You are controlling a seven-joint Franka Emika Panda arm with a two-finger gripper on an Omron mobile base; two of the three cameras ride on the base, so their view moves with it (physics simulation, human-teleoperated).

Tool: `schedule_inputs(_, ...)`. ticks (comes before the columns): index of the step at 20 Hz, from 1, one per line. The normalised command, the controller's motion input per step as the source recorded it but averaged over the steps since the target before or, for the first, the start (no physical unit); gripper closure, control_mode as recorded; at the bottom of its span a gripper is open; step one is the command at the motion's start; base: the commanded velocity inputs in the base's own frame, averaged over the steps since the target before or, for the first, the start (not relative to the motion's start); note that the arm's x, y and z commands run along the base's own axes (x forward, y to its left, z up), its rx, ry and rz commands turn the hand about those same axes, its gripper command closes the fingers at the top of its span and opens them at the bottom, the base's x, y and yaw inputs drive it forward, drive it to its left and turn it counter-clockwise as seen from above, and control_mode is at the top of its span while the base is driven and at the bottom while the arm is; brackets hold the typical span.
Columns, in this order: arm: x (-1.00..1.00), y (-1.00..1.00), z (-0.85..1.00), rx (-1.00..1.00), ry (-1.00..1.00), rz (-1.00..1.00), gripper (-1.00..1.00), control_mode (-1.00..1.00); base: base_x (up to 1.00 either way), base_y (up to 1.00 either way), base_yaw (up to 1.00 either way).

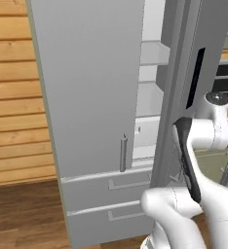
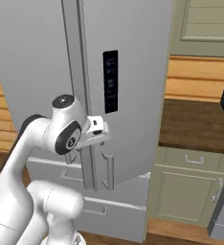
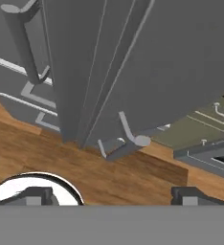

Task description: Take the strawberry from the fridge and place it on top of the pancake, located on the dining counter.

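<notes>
None of the carrying has begun: left of the jaws the fridge (image 1: 94, 97) has one door swung partly ajar, showing pale shelves, but I cannot make out the strawberry on them. The gripper (image 3: 114, 196) has its jaws wide apart and empty, just short of the right door's bar handle (image 3: 129, 135). In my judgement, reaching in, grasping the berry, driving to the counter and topping the pancake all remain.

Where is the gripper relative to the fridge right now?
In the right base view the gripper sits left of centre, fingers open, against the fridge beside the vertical bar handle.
</notes>
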Motion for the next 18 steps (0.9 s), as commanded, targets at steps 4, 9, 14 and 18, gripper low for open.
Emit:
schedule_inputs(4,-0.45,0.60,0.00,-0.23,-0.01,0.00,-1.00,-1.00,0.00,0.00,0.00)
schedule_inputs(9,0.08,0.77,0.00,-0.26,0.01,-0.03,-1.00,-1.00,0.00,0.00,0.00)
schedule_inputs(14,0.50,0.83,0.01,-0.23,0.06,-0.02,-1.00,-1.00,0.00,0.00,0.00)
schedule_inputs(18,0.64,0.71,0.00,-0.16,0.06,-0.02,-1.00,-1.00,0.00,0.00,0.00)
